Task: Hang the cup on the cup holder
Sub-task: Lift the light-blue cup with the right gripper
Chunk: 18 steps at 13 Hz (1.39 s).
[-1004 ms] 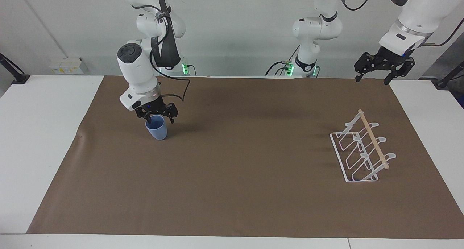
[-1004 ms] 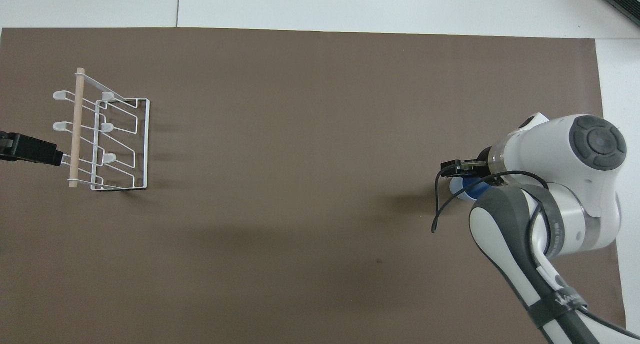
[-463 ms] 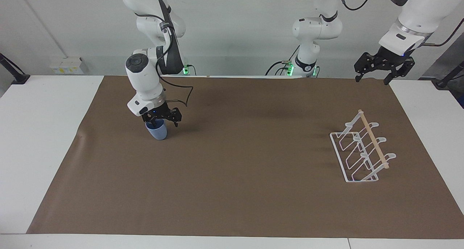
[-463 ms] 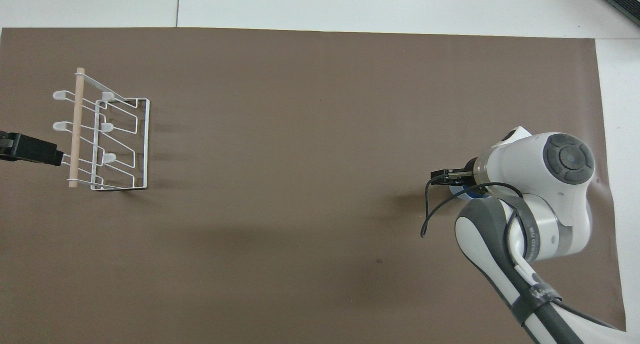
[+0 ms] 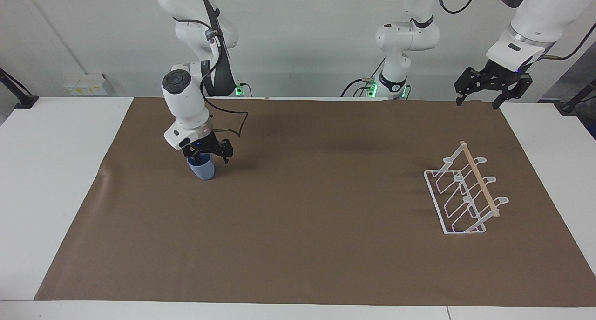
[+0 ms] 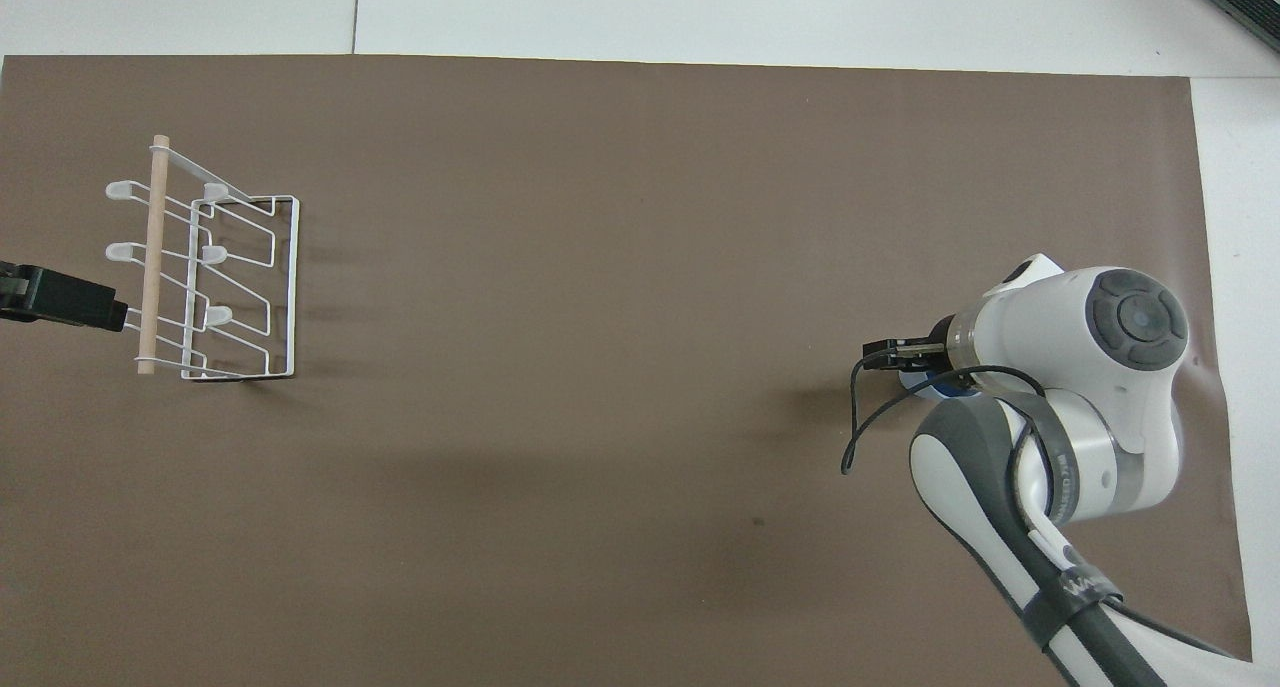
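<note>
The light-blue cup (image 5: 203, 171) stands upright on the brown mat toward the right arm's end of the table; only a sliver of the cup (image 6: 912, 378) shows under the arm from overhead. My right gripper (image 5: 206, 155) (image 6: 898, 355) is down at its rim, open, with the fingers astride the rim. The white wire cup holder (image 5: 479, 180) (image 6: 153, 257) with its wooden rod stands toward the left arm's end. My left gripper (image 5: 478, 103) (image 6: 65, 302) waits open, raised above the mat's end by the cup holder.
The brown mat (image 5: 316, 208) covers most of the white table (image 5: 51, 171). A dark cable (image 5: 235, 119) loops from the right wrist beside the cup. The mat's edge (image 6: 1215, 372) is wrinkled close to the cup.
The right gripper came down onto the cup's rim and its wrist swung more upright, then stayed nearly still. The cup, the cup holder and the left arm have not moved.
</note>
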### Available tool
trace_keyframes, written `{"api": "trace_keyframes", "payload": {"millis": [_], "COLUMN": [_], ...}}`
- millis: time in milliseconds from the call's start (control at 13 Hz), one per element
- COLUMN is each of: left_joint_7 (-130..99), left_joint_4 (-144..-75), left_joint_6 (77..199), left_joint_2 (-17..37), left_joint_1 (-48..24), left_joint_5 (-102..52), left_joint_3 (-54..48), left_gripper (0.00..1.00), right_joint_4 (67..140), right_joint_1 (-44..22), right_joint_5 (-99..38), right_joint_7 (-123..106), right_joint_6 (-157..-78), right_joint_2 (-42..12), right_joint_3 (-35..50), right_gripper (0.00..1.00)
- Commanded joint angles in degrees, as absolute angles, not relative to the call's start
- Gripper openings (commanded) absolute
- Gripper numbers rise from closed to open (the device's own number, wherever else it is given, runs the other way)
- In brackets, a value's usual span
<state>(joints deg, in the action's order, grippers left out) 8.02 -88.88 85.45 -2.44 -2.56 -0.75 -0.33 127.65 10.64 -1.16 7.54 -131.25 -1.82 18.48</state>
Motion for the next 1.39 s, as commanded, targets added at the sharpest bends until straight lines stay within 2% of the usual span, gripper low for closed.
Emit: {"api": "trace_keyframes", "payload": {"millis": [0,232,309,1004,1312], "left_joint_7": [8.53,8.44,8.52,8.61,8.61], "left_joint_4": [-90.62,-90.62,-90.70,-90.70,-90.62], "left_joint_6": [85.87,85.78,85.78,85.61,86.04], "left_joint_2": [-4.04,-4.04,-4.04,-4.13,-4.04], "left_joint_1": [-2.90,-2.90,-2.90,-2.99,-2.99], "left_joint_5": [0.09,0.09,0.09,0.09,0.18], "left_joint_3": [-0.26,-0.26,-0.26,-0.26,-0.18], "left_gripper": [1.00,1.00,1.00,1.00,1.00], "right_joint_4": [128.58,128.50,128.58,128.15,122.28], "right_joint_1": [11.16,11.16,11.34,11.34,11.51], "right_joint_5": [-2.64,-2.64,-2.64,-2.55,-2.55], "right_joint_7": [6.41,6.24,6.24,6.15,6.15], "right_joint_6": [-132.28,-131.75,-131.57,-130.78,-123.34], "right_joint_2": [-1.41,-1.32,-1.32,-1.41,-1.58], "right_joint_3": [18.72,18.63,18.72,18.72,18.63], "right_gripper": [0.60,0.08,0.00,0.00,0.00]}}
